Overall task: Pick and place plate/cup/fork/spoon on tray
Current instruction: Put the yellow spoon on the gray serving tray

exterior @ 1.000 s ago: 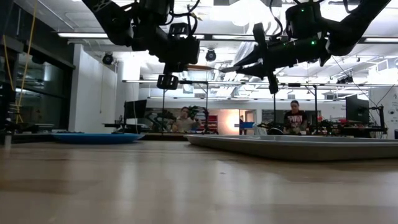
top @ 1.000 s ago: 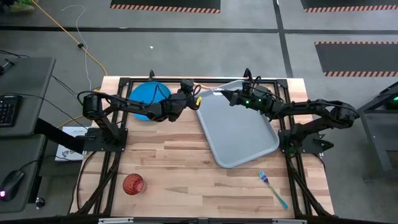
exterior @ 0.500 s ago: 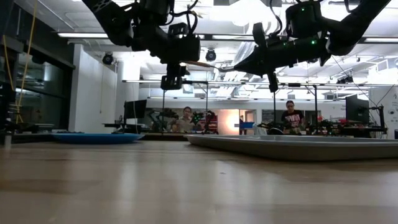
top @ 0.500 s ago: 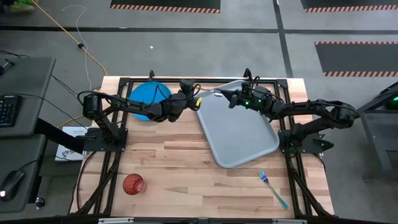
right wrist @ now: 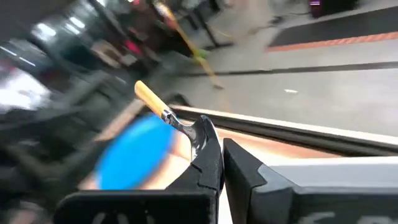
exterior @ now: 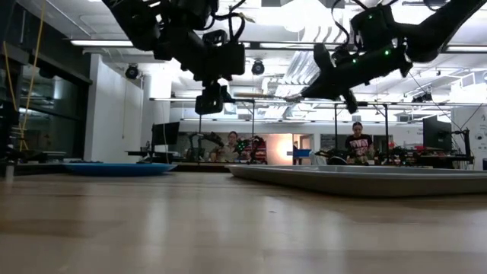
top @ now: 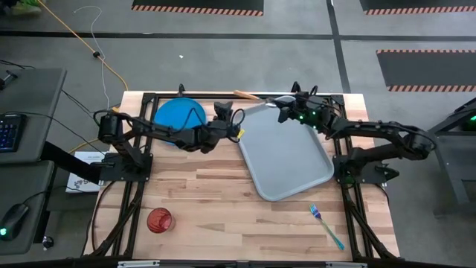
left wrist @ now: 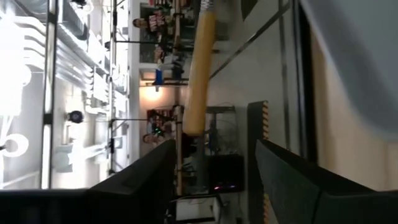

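Observation:
The spoon [top: 253, 96], with an orange handle and a silvery bowl, hangs in the air above the table's far edge, by the tray's far left corner. My right gripper [top: 282, 103] is shut on its bowl end. My left gripper [top: 238, 123] stands open just near of the spoon; in the left wrist view the orange handle [left wrist: 199, 68] lies beyond the fingers [left wrist: 134, 180], not between them. The blue plate [top: 178, 113] lies flat at the far left. The grey-blue tray [top: 286, 156] lies right of centre. The red cup [top: 159, 219] and the blue fork [top: 327, 225] sit near the front edge. My right gripper pinches the spoon's silvery bowl end [right wrist: 196, 132] between its two fingertips. The fingers come about level from the table's right and lie roughly along the spoon. The orange handle [right wrist: 152, 97] sticks out free toward the table's left, and the spoon is lifted clear of everything.
A black metal frame [top: 149, 97] runs round the table's edges. The bare wood between the cup and the tray is free room. In the low view, people sit in the room far behind the table.
My left gripper has opened and let go of the spoon's handle, easing back toward the near edge. My right gripper has shut on the spoon's bowl end and carried it toward the table's far edge, clear of the left fingers.

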